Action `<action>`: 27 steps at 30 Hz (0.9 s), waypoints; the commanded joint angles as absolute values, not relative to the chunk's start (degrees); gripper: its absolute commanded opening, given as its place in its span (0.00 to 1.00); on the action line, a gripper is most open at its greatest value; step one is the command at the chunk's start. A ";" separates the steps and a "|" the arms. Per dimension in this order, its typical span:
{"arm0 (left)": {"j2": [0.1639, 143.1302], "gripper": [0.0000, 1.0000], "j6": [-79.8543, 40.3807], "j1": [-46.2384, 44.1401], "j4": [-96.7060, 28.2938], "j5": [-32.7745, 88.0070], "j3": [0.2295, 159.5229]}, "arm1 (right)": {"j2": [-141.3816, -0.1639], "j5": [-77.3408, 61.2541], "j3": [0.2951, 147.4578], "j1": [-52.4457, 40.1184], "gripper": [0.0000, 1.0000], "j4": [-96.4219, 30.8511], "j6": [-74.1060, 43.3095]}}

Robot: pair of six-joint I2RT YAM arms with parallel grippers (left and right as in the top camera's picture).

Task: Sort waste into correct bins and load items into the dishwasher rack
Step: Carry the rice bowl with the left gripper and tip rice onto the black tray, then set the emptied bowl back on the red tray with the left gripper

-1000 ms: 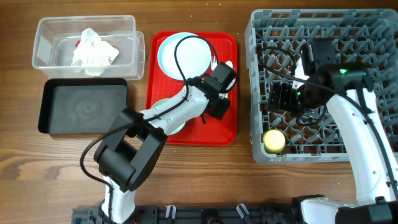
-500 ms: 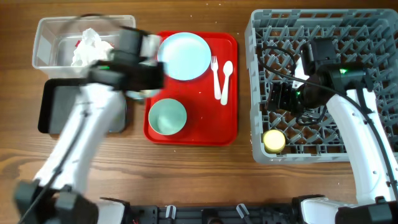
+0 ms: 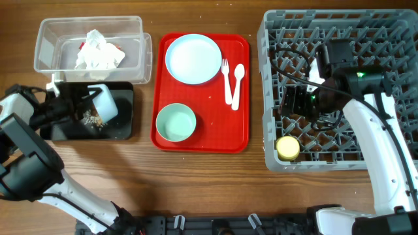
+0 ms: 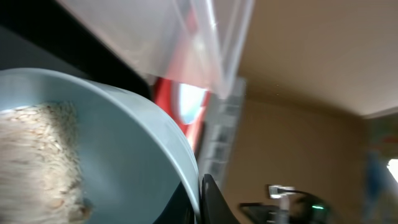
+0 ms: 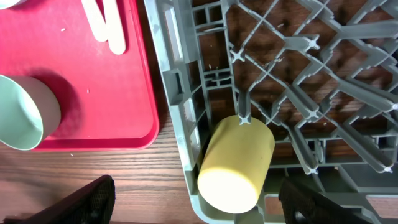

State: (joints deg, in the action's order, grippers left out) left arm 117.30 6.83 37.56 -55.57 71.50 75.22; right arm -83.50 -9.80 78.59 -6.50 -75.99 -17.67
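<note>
Firstly, left claw [image 3: 77,106]: clamped on the rim of the tipped bowl [image 3: 102,102], at 9 o'clock of the table.
Tipped bowl: tilted over the black tray [image 3: 124,127], within its rim; the tray's 12 o'clock edge lies just beside the clear tub [image 3: 137,29].
Food scraps [image 4: 37,155]: a beige clump inside the tipped bowl in the left wrist view; overhead, crumbs lie on the tray floor just beside the bowl.
Napkin [image 3: 98,51]: in the clear tub, at 10 o'clock.
Red tray [image 3: 241,140]: centre; plate [image 3: 192,59] at its 12 o'clock, second bowl [image 3: 176,123] at its 7 o'clock, fork [image 3: 226,73] and spoon [image 3: 238,83] along its 3 o'clock edge.
Right claw [image 3: 295,103]: fingers spread wide, holding nothing, over the rack [image 3: 271,52] at 3 o'clock.
Yellow cup [image 5: 236,162]: standing in the rack's 7 o'clock corner, against a peg and near the wall.
Room: a strip of bare wood runs between red tray and rack; wide wood lies along the table's 6 o'clock edge.
</note>
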 commanded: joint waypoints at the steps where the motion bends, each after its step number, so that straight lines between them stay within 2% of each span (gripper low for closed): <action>1: 118.54 0.04 8.58 40.88 -58.15 89.41 74.81 | -82.61 -8.60 79.59 -6.74 0.86 -76.09 -16.53; 6: 118.52 0.04 8.21 43.70 -65.28 90.37 74.83 | -82.61 -8.60 79.59 -6.74 0.86 -76.09 -16.51; 11: 118.52 0.04 8.60 43.68 -66.74 90.37 74.83 | -82.61 -8.60 79.59 -6.74 0.86 -76.27 -16.53; 13: 118.48 0.04 7.49 43.68 -62.13 89.38 74.85 | -82.61 -8.60 79.59 -6.74 0.86 -76.31 -16.53; 18: 114.52 0.04 10.46 41.78 -69.30 87.44 74.85 | -82.61 -8.58 79.61 -6.74 0.86 -76.36 -16.43; 19: 111.02 0.04 13.61 40.62 -72.16 85.60 74.94 | -82.61 -8.58 79.59 -6.74 0.86 -76.27 -16.45; 23: 96.90 0.04 13.63 33.43 -72.18 71.44 75.00 | -82.61 -8.60 79.59 -6.74 0.86 -75.68 -16.47; 27: 86.24 0.04 -2.66 13.52 -60.66 45.28 75.00 | -82.61 -9.02 79.59 -6.74 0.87 -75.68 -15.00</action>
State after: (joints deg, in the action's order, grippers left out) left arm 90.63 7.51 25.28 -65.47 64.79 74.83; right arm -83.50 -9.80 78.59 -6.50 -75.75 -16.67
